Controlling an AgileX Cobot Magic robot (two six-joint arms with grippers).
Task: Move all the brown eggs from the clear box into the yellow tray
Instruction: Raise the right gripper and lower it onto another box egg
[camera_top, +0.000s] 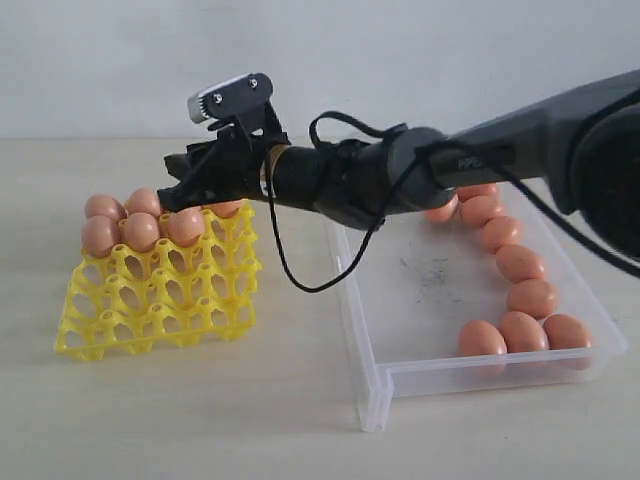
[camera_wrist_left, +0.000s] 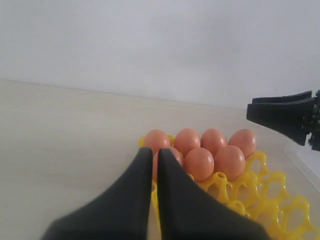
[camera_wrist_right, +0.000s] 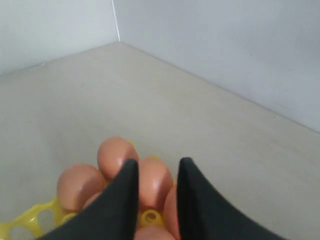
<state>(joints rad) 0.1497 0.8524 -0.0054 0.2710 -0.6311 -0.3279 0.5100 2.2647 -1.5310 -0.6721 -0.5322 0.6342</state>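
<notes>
Your right hand (camera_top: 170, 185) hung just above the far rows of the yellow tray (camera_top: 150, 305), its arm stretched across from the right side of the tabletop (camera_top: 220, 420). Its 2 fingers (camera_wrist_right: 125, 192) stood apart and released, with nothing clamped between them. Through that gap the right wrist view showed the brown eggs (camera_wrist_right: 150, 182) seated in the tray's cups below. The left wrist view counted 7 of them there, 4 in the far row and 3 in the next, 1 partly hidden by your left hand (camera_wrist_left: 155, 152), which was clenched on nothing, its fingers pressed nearly together, high above the tabletop. The tray's nearer cups were bare lattice. The clear box (camera_top: 440, 378) lay to the right of the tray, close but apart, with more eggs lined along its far-right wall and its near corner.
</notes>
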